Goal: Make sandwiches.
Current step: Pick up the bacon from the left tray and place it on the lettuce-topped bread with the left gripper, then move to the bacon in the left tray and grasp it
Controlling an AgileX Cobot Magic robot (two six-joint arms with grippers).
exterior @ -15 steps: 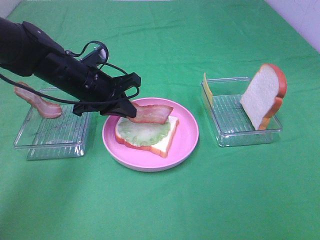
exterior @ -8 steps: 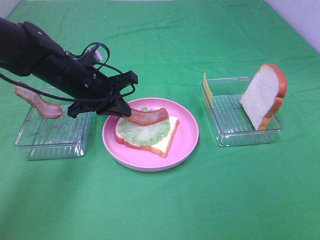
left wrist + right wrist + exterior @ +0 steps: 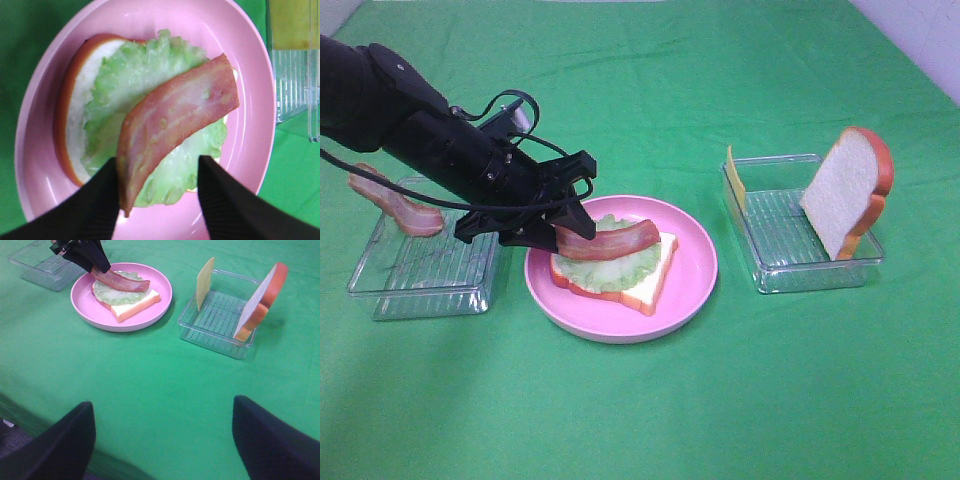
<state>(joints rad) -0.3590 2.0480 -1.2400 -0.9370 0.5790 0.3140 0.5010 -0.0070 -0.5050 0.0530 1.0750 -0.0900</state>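
Laying bacon on the sandwich

L gripper (image 3: 157,164) sits low over pink plate (image 3: 250,100), jaws apart w/ a clear gap on one side of the bacon strip (image 3: 175,117). Looks let go, not gripped. Strip lies slanted across lettuce (image 3: 125,85) on bottom bread (image 3: 75,100), one end between the fingers. R gripper (image 3: 163,407) is wide, empty and well away, so clear of the plate. Cheese (image 3: 735,180) and top bread (image 3: 845,190) stand propped in R tray (image 3: 820,275), prob. for easy edge grabs. Spare bacon (image 3: 395,205) rests on L tray (image 3: 420,290) rim. Next, I'd guess: the spare bacon.
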